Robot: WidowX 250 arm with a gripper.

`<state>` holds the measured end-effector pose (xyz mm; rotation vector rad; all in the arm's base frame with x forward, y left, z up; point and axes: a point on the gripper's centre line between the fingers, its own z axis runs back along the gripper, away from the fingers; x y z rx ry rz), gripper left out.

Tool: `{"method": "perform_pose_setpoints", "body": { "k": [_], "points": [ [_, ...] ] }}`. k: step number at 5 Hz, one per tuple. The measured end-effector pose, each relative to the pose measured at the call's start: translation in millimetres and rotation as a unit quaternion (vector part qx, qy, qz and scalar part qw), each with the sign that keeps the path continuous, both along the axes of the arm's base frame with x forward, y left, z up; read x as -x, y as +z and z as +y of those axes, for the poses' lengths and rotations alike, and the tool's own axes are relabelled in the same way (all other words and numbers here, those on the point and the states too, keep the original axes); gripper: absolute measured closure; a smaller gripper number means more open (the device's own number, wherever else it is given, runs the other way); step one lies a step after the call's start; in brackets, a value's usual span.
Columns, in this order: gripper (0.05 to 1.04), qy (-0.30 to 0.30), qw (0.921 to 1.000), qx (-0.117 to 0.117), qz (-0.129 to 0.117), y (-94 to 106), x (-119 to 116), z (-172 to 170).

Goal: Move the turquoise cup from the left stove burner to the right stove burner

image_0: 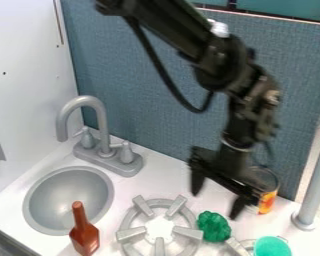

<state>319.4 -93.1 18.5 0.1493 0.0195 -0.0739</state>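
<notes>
The black gripper (218,195) hangs over the counter right of centre, its two fingers spread apart in an open stance with nothing between them. Just below it, a crumpled-looking dark green object (213,226) rests at the right edge of the left burner. A clear cup or jar (267,196) with orange and yellow on it stands behind and to the right of the gripper, partly covered by it. At the bottom right is a teal round cup or bowl (271,246), cut off by the view's edge. A brown bottle (84,234) stands upright in front of the sink.
The grey sink (34,205) and its faucet (101,122) are at the left. A grey burner (128,220) sits at the front middle, with part of another at its right. A grey pole (315,175) rises at the right; a blue wall panel (166,135) stands behind.
</notes>
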Motion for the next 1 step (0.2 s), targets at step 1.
{"method": "perform_pose_setpoints", "body": {
  "k": [1],
  "points": [
    [0.081,0.076,0.9966,-0.027,0.018,-2.7,7.8,52.0]
  ]
}}
